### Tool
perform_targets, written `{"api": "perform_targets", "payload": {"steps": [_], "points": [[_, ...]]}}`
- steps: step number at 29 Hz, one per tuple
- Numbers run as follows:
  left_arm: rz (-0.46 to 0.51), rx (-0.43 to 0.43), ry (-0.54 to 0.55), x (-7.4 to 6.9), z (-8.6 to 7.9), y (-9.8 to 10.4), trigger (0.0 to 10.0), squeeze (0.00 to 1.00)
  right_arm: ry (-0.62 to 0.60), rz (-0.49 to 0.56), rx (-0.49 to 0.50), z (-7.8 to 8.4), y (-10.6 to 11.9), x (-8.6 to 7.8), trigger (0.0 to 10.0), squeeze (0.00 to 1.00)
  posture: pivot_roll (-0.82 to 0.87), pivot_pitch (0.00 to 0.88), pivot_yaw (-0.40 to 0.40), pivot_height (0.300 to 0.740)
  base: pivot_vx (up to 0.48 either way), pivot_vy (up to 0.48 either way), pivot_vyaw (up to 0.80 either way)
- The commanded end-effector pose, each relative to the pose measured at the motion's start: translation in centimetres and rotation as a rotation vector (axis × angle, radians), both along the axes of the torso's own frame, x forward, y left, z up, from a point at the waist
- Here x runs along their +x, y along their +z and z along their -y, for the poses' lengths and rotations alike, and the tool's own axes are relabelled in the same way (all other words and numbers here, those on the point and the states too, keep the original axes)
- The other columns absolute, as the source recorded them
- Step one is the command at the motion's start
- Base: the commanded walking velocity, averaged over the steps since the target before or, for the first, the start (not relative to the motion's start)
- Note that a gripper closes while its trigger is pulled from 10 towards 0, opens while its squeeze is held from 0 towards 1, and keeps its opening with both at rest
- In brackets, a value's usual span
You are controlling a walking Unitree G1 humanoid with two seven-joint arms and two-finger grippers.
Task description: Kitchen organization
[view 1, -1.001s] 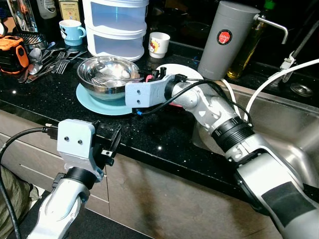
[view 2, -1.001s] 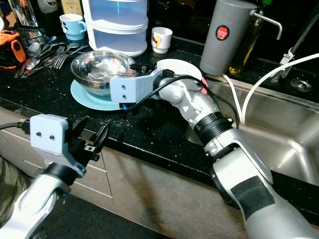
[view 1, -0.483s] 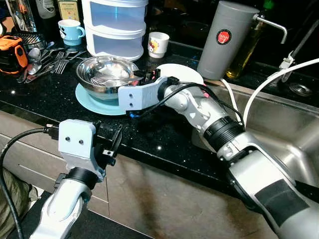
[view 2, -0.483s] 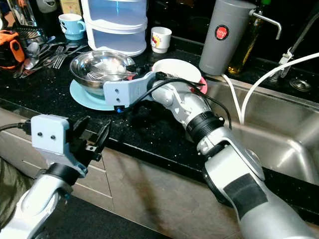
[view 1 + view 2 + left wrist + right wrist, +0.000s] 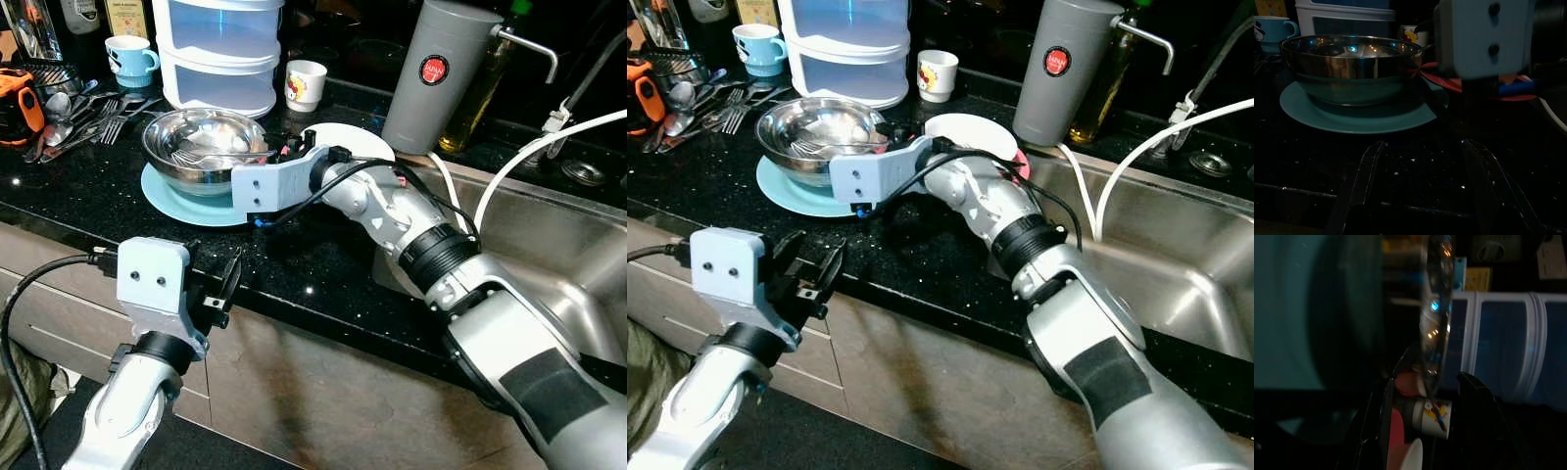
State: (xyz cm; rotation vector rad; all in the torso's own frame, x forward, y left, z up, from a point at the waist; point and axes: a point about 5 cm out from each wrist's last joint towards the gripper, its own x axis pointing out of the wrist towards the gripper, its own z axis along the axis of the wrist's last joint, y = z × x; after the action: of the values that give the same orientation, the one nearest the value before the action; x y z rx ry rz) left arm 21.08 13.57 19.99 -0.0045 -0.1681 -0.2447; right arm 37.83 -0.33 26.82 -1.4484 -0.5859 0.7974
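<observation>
The black worktop [image 5: 118, 196] ran up to a steel sink [image 5: 549, 255] at its right end, the basin cut off by the frame. The right arm hid much of a white plate [image 5: 358, 144] and the red thing under it. A steel bowl [image 5: 201, 142] sat on a teal plate [image 5: 186, 201] toward the worktop's front edge; the right gripper [image 5: 1425, 387] had its fingers apart astride the bowl's rim, one finger inside and one outside. The left gripper [image 5: 1422, 161] hovered at the front edge, fingers spread, well short of the bowl.
</observation>
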Motion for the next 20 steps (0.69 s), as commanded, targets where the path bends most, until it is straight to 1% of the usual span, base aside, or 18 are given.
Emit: {"api": "perform_targets", "payload": {"steps": [1,2,3,4,5,6,7,8,9,10,11,12,13,14,15,16,20], "points": [[-0.012,-0.006,-0.004,0.01,0.29,-0.4,10.0,0.0,0.0,-0.001,-0.023,0.06,-0.16,0.05,8.5,0.0,0.14,0.026,-0.151,0.74,0.0,0.0,0.0],[-0.011,-0.007,-0.003,0.02,0.3,-0.38,10.0,0.0,0.006,-0.002,-0.024,-0.1,-0.22,-0.03,9.6,0.0,0.14,0.026,-0.151,0.74,0.0,0.0,0.0],[-0.011,-0.006,-0.001,0.01,0.26,-0.38,10.0,0.0,0.01,-0.004,-0.023,-0.2,-0.26,-0.08,10.0,0.0,0.14,0.025,-0.152,0.74,0.0,0.0,0.0],[-0.011,-0.006,0.001,0.01,0.22,-0.38,10.0,0.0,0.01,-0.005,-0.023,-0.23,-0.28,-0.06,8.9,0.0,0.15,0.025,-0.154,0.74,0.0,0.0,0.0],[-0.011,-0.006,0.004,0.0,0.17,-0.4,10.0,0.0,0.009,-0.006,-0.022,-0.24,-0.3,-0.03,8.4,0.0,0.15,0.025,-0.154,0.74,0.0,0.0,0.0],[-0.011,-0.004,0.008,-0.02,0.09,-0.41,10.0,0.0,0.006,-0.005,-0.022,-0.22,-0.32,0.02,4.0,0.0,0.15,0.024,-0.155,0.74,0.0,0.0,0.0],[-0.011,-0.004,0.013,-0.05,0.0,-0.41,10.0,0.0,0.004,-0.005,-0.021,-0.21,-0.32,0.06,1.6,0.0,0.15,0.024,-0.155,0.74,0.0,0.0,0.0],[-0.011,-0.004,0.013,-0.05,0.0,-0.41,10.0,0.0,0.004,-0.005,-0.021,-0.21,-0.32,0.06,1.6,0.0,0.15,0.024,-0.155,0.74,0.0,0.0,0.0],[-0.01,-0.004,0.019,-0.09,-0.11,-0.39,10.0,0.0,-0.002,-0.001,-0.018,-0.17,-0.26,0.12,0.7,0.0,0.15,0.023,-0.158,0.74,0.0,0.0,0.0],[-0.01,-0.004,0.019,-0.09,-0.11,-0.39,10.0,0.0,-0.002,-0.001,-0.018,-0.17,-0.26,0.12,0.7,0.0,0.15,0.023,-0.158,0.74,0.0,0.0,0.0],[-0.01,-0.004,0.02,-0.09,-0.12,-0.38,10.0,0.0,-0.004,0.0,-0.015,-0.17,-0.21,0.15,0.9,0.0,0.15,0.023,-0.158,0.74,0.0,0.0,0.0],[-0.009,-0.004,0.021,-0.09,-0.11,-0.37,10.0,0.0,-0.005,0.003,-0.014,-0.18,-0.16,0.16,2.2,0.0,0.15,0.022,-0.156,0.74,0.0,0.0,0.0],[-0.009,-0.003,0.021,-0.1,-0.11,-0.36,10.0,0.0,-0.005,0.005,-0.011,-0.21,-0.07,0.17,4.4,0.0,0.15,0.022,-0.156,0.74,0.0,0.0,0.0],[-0.008,-0.003,0.021,-0.1,-0.1,-0.36,10.0,0.0,-0.005,0.007,-0.009,-0.23,-0.02,0.18,6.0,0.0,0.15,0.022,-0.156,0.74,0.0,0.0,0.0],[-0.007,-0.002,0.021,-0.1,-0.1,-0.34,10.0,0.0,-0.006,0.008,-0.009,-0.24,0.01,0.18,9.6,0.0,0.15,0.022,-0.156,0.74,0.0,0.0,0.0],[-0.007,-0.002,0.021,-0.1,-0.11,-0.31,10.0,0.0,-0.008,0.008,-0.007,-0.24,0.03,0.2,10.0,0.0,0.15,0.022,-0.155,0.74,0.0,0.0,0.0],[-0.005,-0.001,0.022,-0.1,-0.14,-0.27,10.0,0.0,-0.011,0.008,-0.004,-0.22,0.09,0.25,10.0,0.0,0.15,0.023,-0.155,0.74,0.0,0.0,0.0]]}}
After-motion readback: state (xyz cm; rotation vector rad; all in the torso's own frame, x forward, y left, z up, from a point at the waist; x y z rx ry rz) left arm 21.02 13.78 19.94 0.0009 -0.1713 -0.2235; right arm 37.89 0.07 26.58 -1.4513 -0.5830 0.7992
